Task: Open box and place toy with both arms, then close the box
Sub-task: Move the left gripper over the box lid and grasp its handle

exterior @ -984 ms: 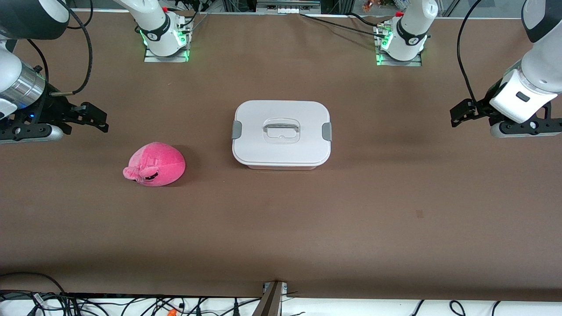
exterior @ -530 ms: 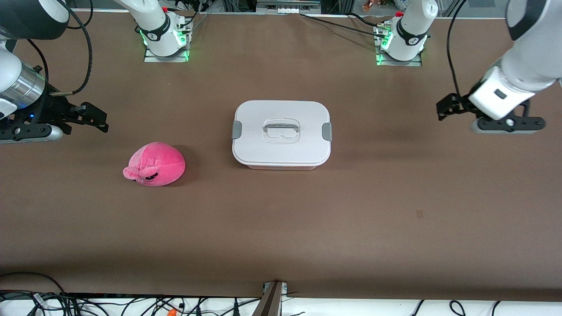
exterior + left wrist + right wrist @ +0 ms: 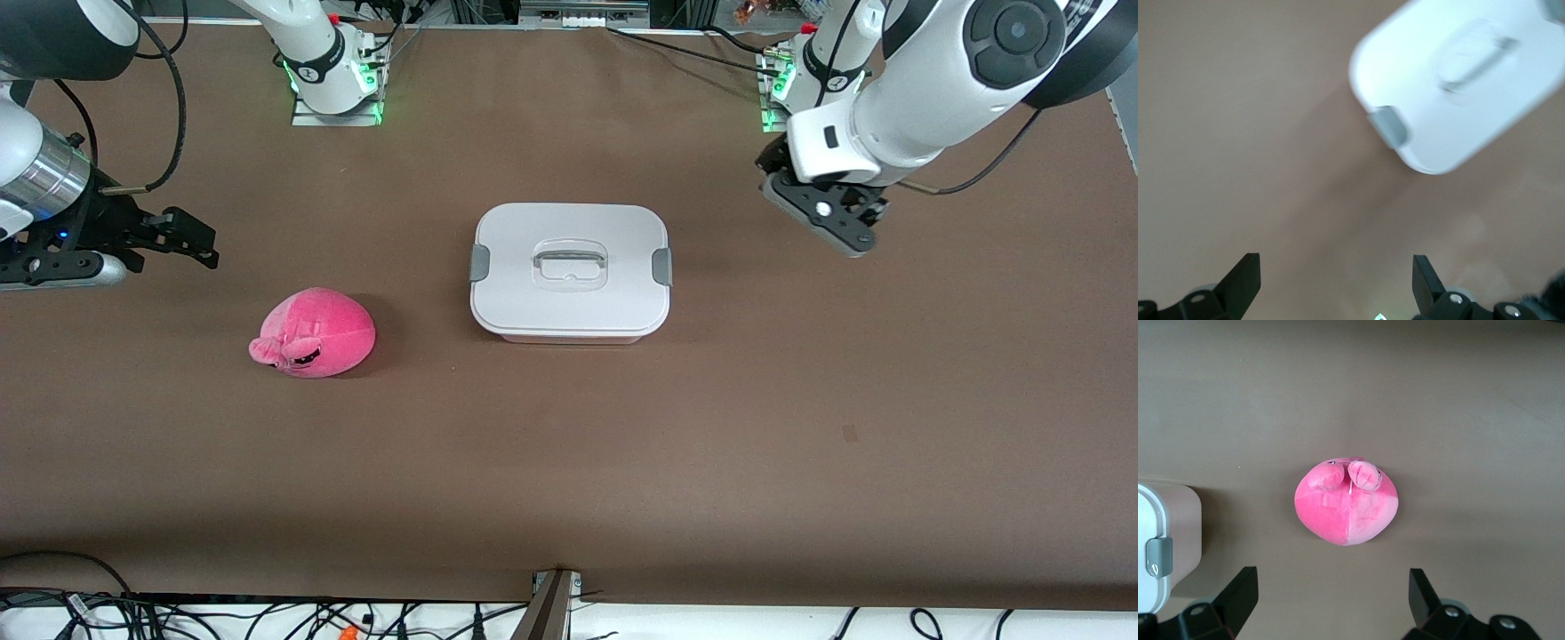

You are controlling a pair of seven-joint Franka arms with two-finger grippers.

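The box (image 3: 569, 302) stands at the table's middle with its white lid on and both grey clips (image 3: 661, 267) down. It also shows in the left wrist view (image 3: 1438, 120) and, as a corner, in the right wrist view (image 3: 1168, 513). The pink toy (image 3: 313, 333) lies beside the box toward the right arm's end and also shows in the right wrist view (image 3: 1346, 503). My left gripper (image 3: 775, 171) is open and empty in the air, over bare table beside the box's clip (image 3: 1389, 127). My right gripper (image 3: 200, 242) is open and empty, off to the side of the toy.
The arms' bases (image 3: 333, 76) stand along the table's edge farthest from the front camera. Cables hang off the edge nearest to it. The brown tabletop (image 3: 569, 462) carries nothing else.
My left arm has swung in from the table's end toward the box, and its gripper has turned. The right arm, the toy and the box have not moved.
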